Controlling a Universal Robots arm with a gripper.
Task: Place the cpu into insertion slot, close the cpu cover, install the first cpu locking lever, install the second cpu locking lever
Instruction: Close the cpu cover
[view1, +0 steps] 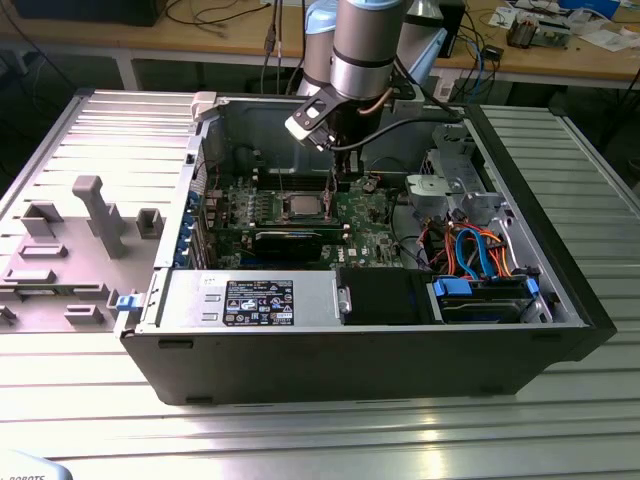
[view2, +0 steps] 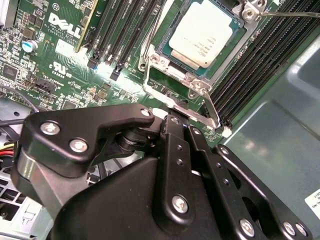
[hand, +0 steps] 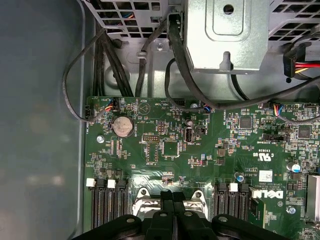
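- two fingers (hand: 166, 201) of the gripper (hand: 173, 196) sit pressed together with nothing visible between them, their tips right at the edge of the insertion slot (view2: 172, 60).
- the cpu cover (view2: 207, 109) stands between the fingertips and the slot, tilted up off it rather than lying flat; whether the tips touch it i cannot tell.
- judged from its look, the cover is thin, stiff sheet metal on a hinge, and light. it should swing rather than lift, and it is best pushed on a frame bar near the free edge, never through its window.
- the cpu (view2: 201, 31) lies flat inside the slot, its dull silver top fully exposed.
- the chip looks rigid and light, but the contacts under it are probably fragile, so any pressure belongs evenly on the frame and not on one chip corner.
- long black memory slots (view2: 260, 55) flank the slot on the green circuit board (hand: 200, 150).
- in the exterior view the arm (view1: 365, 50) reaches down into the open computer case (view1: 400, 360), just beside the slot.
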